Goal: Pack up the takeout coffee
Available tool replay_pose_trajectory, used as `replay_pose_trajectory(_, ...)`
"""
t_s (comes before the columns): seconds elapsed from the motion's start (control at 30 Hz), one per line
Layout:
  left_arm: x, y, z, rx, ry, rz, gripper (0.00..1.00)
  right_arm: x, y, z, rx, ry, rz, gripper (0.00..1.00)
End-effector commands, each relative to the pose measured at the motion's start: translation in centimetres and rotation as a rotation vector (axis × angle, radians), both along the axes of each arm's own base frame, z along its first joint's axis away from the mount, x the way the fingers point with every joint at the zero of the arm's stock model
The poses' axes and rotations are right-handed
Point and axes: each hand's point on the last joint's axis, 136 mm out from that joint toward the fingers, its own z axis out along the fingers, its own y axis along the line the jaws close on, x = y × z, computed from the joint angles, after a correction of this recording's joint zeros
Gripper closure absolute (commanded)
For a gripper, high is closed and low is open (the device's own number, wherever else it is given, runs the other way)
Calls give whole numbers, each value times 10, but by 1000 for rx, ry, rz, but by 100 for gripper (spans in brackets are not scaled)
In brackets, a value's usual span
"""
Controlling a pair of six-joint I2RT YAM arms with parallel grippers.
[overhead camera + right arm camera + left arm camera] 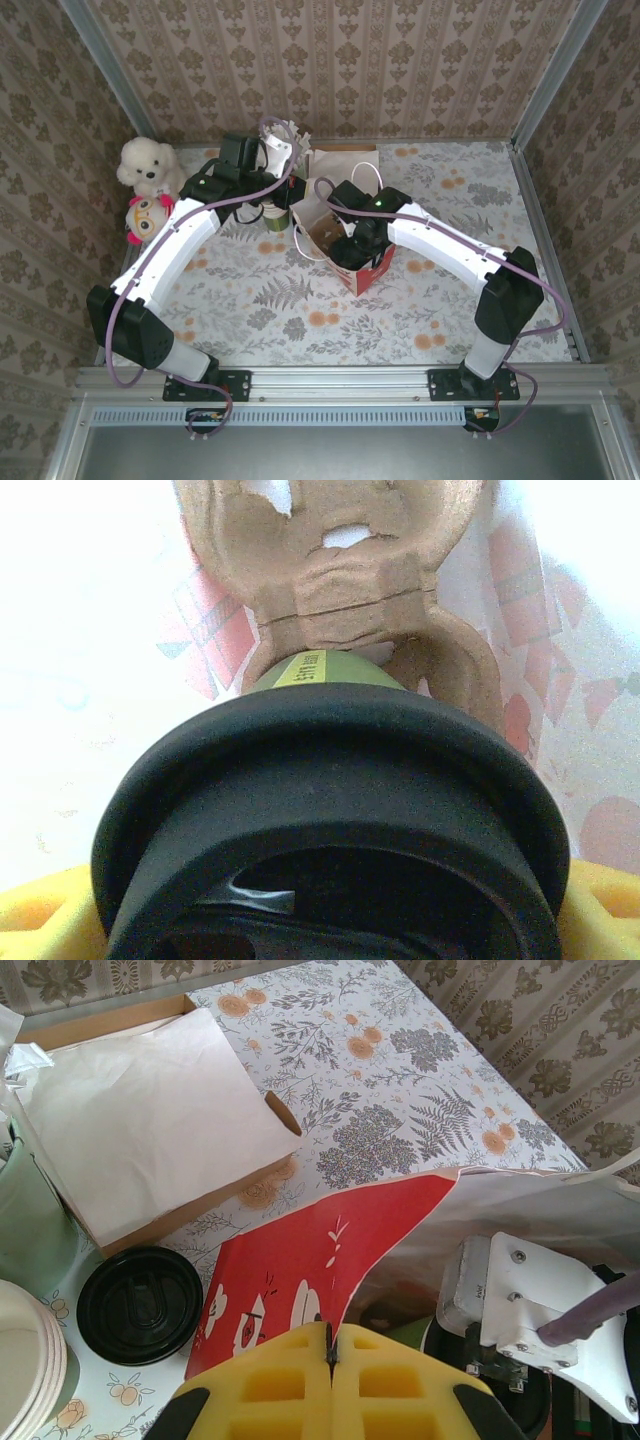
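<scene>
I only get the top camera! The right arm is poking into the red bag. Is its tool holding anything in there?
Observer: Yes. The right tool grips a green cup with a black lid on it.
Operator: Ooh! What's under the cup?
Observer: A brown cardboard carrier. The cup's base is at one of its round slots, but I can't tell if it's seated.
Operator: And what's the left arm doing?
Observer: The left tool is shut, pinching the red bag by its edge.
</scene>
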Motion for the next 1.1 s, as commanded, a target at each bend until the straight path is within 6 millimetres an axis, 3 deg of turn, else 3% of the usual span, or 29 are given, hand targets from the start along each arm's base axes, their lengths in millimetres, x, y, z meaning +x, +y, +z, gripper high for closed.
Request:
replay_pose_trajectory(0.0,6,0,17,-29,-50,9,100,1,-5,6,7,-29,-13,68)
replay_pose_trajectory(1.07,10,-2,20,-32,-51,14,100,7,-14,10,-35,-79,-27,69)
